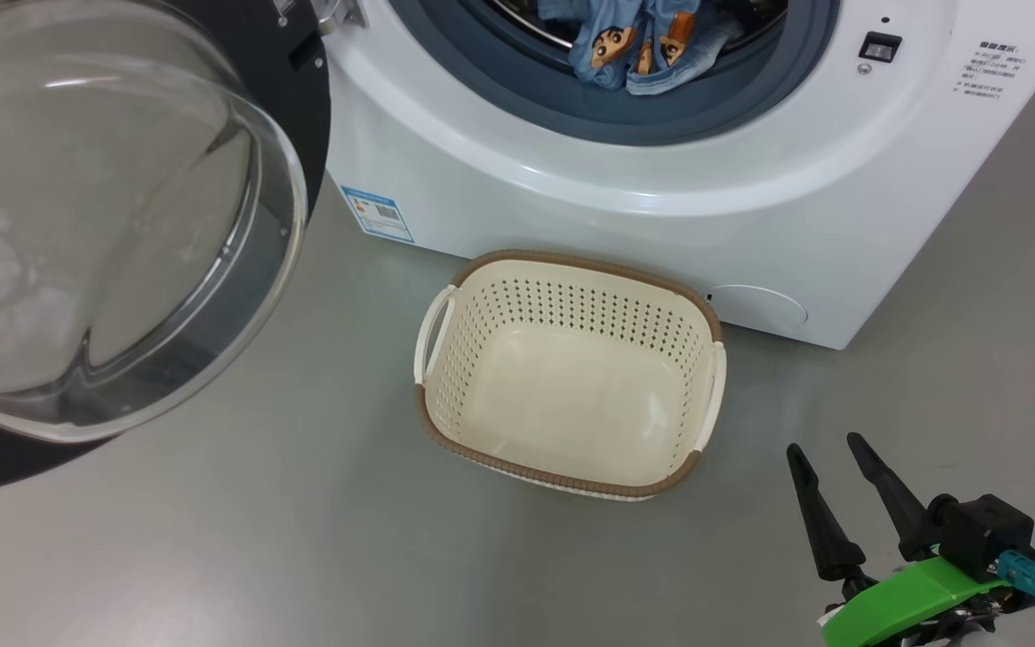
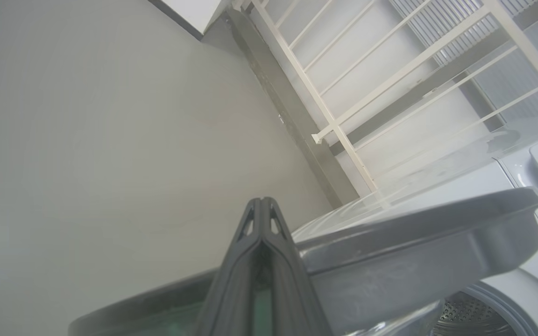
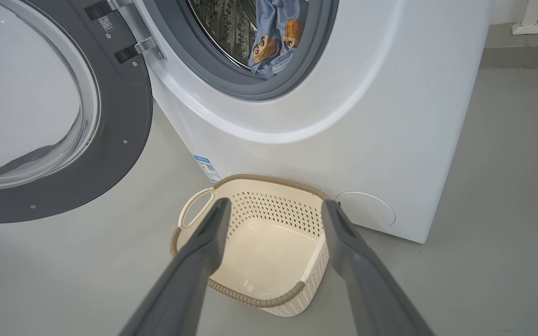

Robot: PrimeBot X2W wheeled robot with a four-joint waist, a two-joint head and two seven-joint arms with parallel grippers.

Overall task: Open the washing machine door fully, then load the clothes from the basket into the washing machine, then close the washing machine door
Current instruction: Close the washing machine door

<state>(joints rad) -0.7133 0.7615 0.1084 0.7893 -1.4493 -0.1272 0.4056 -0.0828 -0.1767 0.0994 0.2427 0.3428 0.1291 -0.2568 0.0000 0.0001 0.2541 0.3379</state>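
Grey floor [image 1: 302,557] lies under everything. My left claw [image 2: 259,201] is pressed together, its tips beside the dark rim of the washing machine door [image 1: 104,225], which stands swung wide open. My right claw [image 1: 823,445] is spread and hovers low, near the basket [image 1: 571,258]. That basket sits on the floor just before the washing machine [image 1: 571,180]. The clothes [image 1: 634,45] hang in the drum mouth, over the gasket.

The clothes [image 1: 639,45] are cut by the top edge; print on the blue label [image 1: 377,214] seems unreadably small.
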